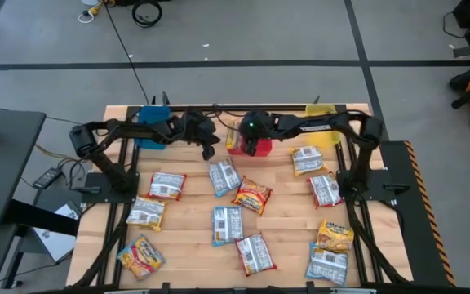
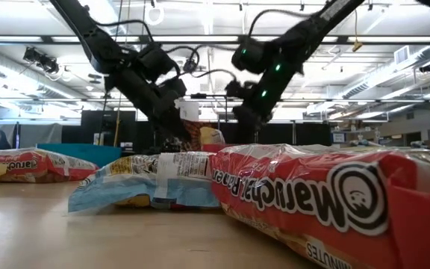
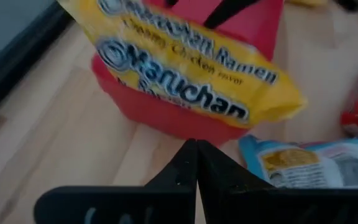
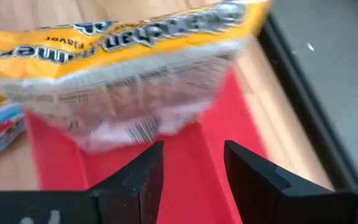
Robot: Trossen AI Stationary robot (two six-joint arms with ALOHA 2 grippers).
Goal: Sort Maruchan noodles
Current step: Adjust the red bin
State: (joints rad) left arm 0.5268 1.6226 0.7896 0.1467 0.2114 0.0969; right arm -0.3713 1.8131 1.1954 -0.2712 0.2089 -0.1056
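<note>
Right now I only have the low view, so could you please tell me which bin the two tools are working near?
Observer: The red bin, which stands between the blue bin and the yellow bin. The right tool is over it.
Operator: Thank you. Is the right tool gripping anything?
Observer: Its wrist view shows its fingers apart. A yellow packet is just beyond them, above the red bin, and nothing sits between the tips.
Operator: And the left tool?
Observer: The left tool is shut and empty. It is beside the red bin and points at that same packet.
</note>
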